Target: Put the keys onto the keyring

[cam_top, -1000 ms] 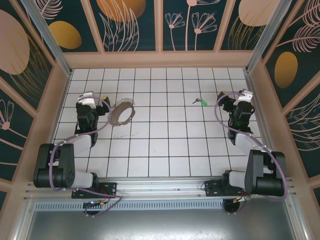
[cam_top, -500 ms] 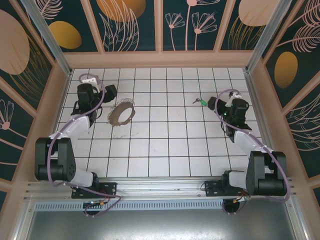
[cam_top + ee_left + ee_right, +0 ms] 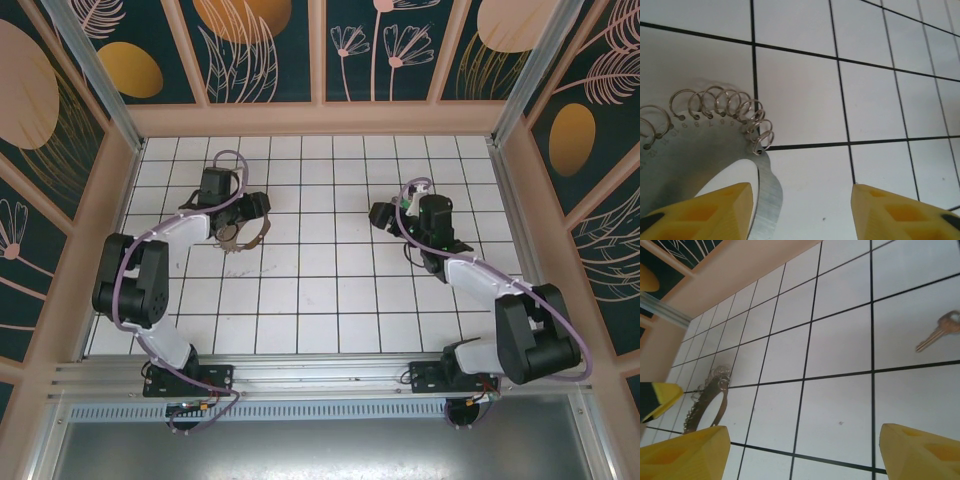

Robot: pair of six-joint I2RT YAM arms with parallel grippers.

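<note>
Looking first at the keyring (image 3: 700,145): lying flat on the white tiled desk (image 3: 320,290), in the lower left of the left wrist view and left of the middle in the top view. Looks like a thin grey metal plate with a hole in the middle and many small wire loops (image 3: 720,102) along the rim. Probably light, stiff and a bit slippery. Hard to lift, lying so flat. Best to pinch the flat rim, one jaw outside and one down through the hole, well away from the loops. Easy to bend such thin wire with a hard squeeze, so go gently.

Seeing the left gripper (image 3: 800,205) right above that rim, jaws about half open and holding nothing, one yellow jaw over the plate and the other over bare tile.

Turning to the key (image 3: 936,334): lying flat on the desk with a green thing at its head end, in the upper right of the right wrist view, well apart from the keyring. Tiny, thin, hard and very light. Likely to slide away at a push. Best to take by the long thin part, leaving the head end free for a loop to go through. Seeing the right gripper (image 3: 802,450) near it, jaws spread wide, nothing between them, not touching the key.
</note>
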